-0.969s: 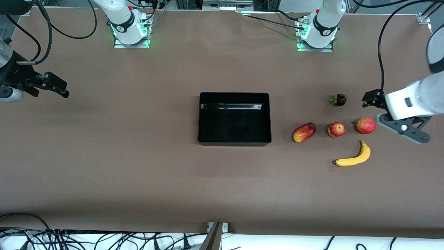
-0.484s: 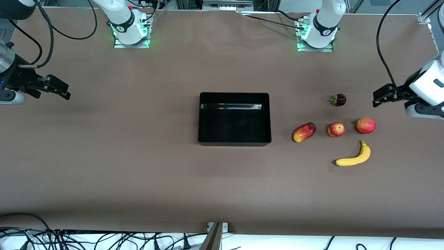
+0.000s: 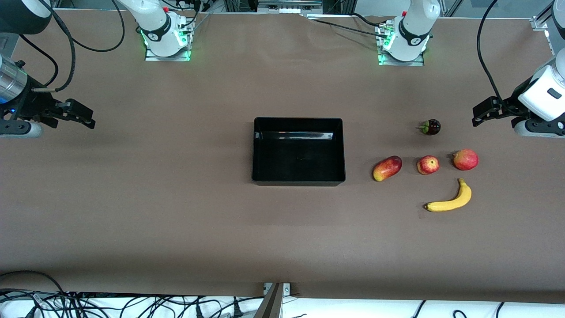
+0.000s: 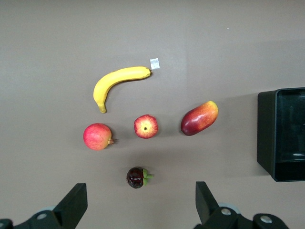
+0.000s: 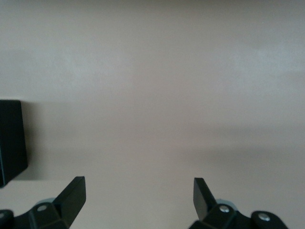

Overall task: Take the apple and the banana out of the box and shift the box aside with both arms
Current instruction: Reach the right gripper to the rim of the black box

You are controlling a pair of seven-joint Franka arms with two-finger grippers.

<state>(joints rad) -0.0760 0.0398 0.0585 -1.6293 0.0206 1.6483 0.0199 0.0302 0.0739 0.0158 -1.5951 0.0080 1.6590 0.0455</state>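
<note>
The yellow banana (image 3: 450,201) lies nearest the front camera in the fruit group, with the small red-yellow apple (image 3: 428,164) just farther back. Both also show in the left wrist view, the banana (image 4: 119,81) and the apple (image 4: 146,126). The black box (image 3: 299,182) sits mid-table, open and empty; its edge shows in the left wrist view (image 4: 282,133) and its corner in the right wrist view (image 5: 10,140). My left gripper (image 3: 483,110) (image 4: 138,205) is open and empty over bare table beside the fruits. My right gripper (image 3: 81,114) (image 5: 138,198) is open and empty over the right arm's end.
A red-yellow mango (image 3: 387,168) lies between the apple and the box. A larger round red fruit (image 3: 465,159) sits beside the apple toward the left arm's end. A dark purple fruit (image 3: 431,127) with a green stem lies farther back. Cables hang along the table's near edge.
My left gripper has drawn back from beside the round red fruit toward the left arm's end of the table. My right gripper has shifted slightly toward the box. No fruit moved.
</note>
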